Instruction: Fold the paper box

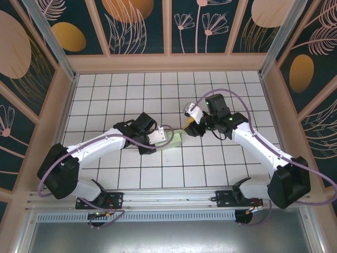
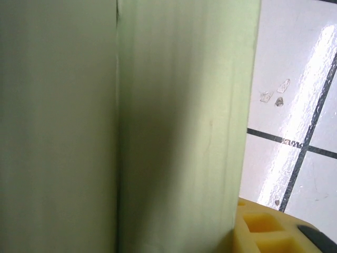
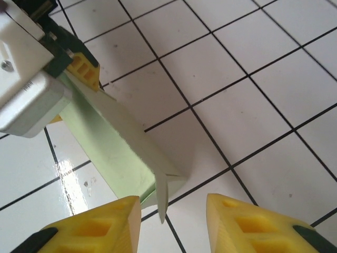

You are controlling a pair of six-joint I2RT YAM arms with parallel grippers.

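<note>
The paper box (image 1: 177,139) is a pale mint-green card piece over the tiled floor at mid-table. My left gripper (image 1: 166,138) is partly open around its left end. In the right wrist view that gripper's yellow finger (image 3: 84,68) is at the box (image 3: 105,142). Up close in the left wrist view, the green card (image 2: 174,126) stands against one yellow finger (image 2: 266,232). My right gripper (image 3: 174,203) is at the box's right end, jaws open. A loose end flap (image 3: 162,197) hangs between the fingers, nearer the left one, touching neither.
White tiles with black grout (image 1: 158,89) cover the table. A wooden frame (image 1: 168,62) with patterned walls rings it on three sides. Purple cables (image 1: 239,108) loop from both arms.
</note>
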